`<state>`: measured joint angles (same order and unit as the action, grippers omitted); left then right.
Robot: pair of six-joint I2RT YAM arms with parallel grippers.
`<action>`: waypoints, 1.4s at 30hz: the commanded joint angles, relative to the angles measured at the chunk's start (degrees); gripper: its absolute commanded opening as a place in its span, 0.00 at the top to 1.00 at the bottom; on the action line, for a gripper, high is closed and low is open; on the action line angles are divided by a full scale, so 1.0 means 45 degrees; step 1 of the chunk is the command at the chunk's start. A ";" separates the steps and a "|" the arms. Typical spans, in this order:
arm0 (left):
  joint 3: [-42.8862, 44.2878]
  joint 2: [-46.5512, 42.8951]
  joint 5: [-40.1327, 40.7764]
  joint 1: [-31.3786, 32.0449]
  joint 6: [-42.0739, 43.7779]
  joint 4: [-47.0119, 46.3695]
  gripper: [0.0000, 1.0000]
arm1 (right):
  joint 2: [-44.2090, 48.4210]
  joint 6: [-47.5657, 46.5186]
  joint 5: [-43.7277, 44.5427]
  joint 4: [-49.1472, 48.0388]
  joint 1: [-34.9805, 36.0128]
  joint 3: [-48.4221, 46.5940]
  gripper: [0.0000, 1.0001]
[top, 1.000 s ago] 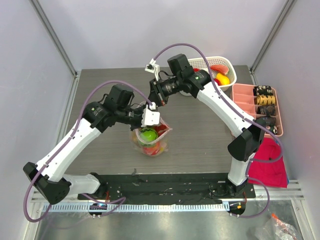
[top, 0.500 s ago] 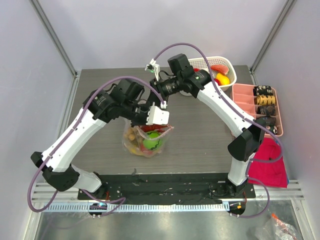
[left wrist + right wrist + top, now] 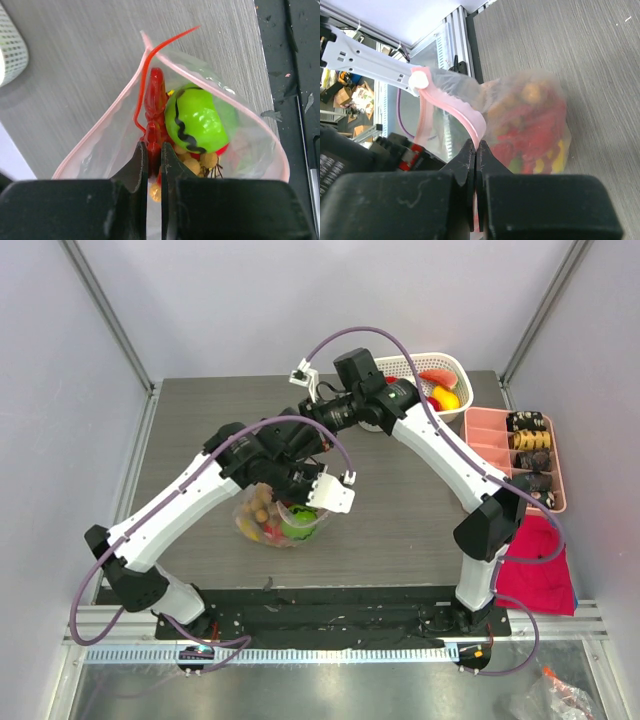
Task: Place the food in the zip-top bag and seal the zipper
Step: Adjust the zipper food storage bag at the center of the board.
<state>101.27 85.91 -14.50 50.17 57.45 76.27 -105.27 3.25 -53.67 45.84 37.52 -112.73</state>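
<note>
You have food (image 3: 195, 120) inside the bag (image 3: 275, 520) at near-centre table, left gripper (image 3: 154, 148) holding the red chilli in the mouth and right gripper (image 3: 476, 148) pinching the zipper (image 3: 465, 117), mouth gaping, sealing not yet done.

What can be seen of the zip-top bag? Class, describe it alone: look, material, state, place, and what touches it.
The zip-top bag is clear, floppy plastic, bulging with food: a green round fruit, a red chilli and brown berries. Its pinkish zipper runs along the mouth. It sits mid-table, apparently resting on the grey table. The left gripper holds the red chilli in its mouth and the right gripper pinches its mouth edge, jaws shut.
</note>
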 commanded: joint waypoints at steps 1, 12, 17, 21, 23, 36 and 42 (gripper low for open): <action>-0.1172 0.0011 -0.0039 0.0022 -0.0306 0.0730 1.00 | 0.0132 0.0411 -0.0241 -0.0363 0.0139 -0.0750 0.99; -0.3032 -0.0185 0.0039 -0.0075 -0.1107 -0.0953 1.00 | 0.0054 0.1036 -0.0183 -0.0597 0.0217 -0.0595 0.99; -0.3053 -0.0360 -0.0039 -0.0056 -0.1166 -0.1227 0.96 | 0.0074 0.1368 -0.0144 -0.0735 0.0237 -0.0477 0.99; -0.2663 -0.1274 -0.0643 -0.0095 -0.1379 -0.1361 0.59 | 0.0152 0.1758 -0.0046 -0.0774 0.0218 -0.0302 0.99; -0.2622 -0.1648 -0.0878 -0.0095 -0.2256 -0.1868 0.57 | 0.0210 0.2012 0.0012 -0.0929 0.0218 -0.0068 0.99; -0.3990 -0.2607 -0.1620 -0.0036 -0.3450 -0.4664 0.69 | 0.0777 0.5040 -0.0163 -0.2863 0.0237 0.1515 0.99; -0.4419 -0.3035 -0.1758 -0.0017 -0.4309 -0.5951 0.58 | 0.0816 0.5060 -0.0124 -0.2903 0.0217 0.1613 0.99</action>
<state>82.41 75.11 -20.49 50.09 41.04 56.40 -105.62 24.27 -53.23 35.81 38.54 -105.14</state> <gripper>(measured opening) 0.413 0.026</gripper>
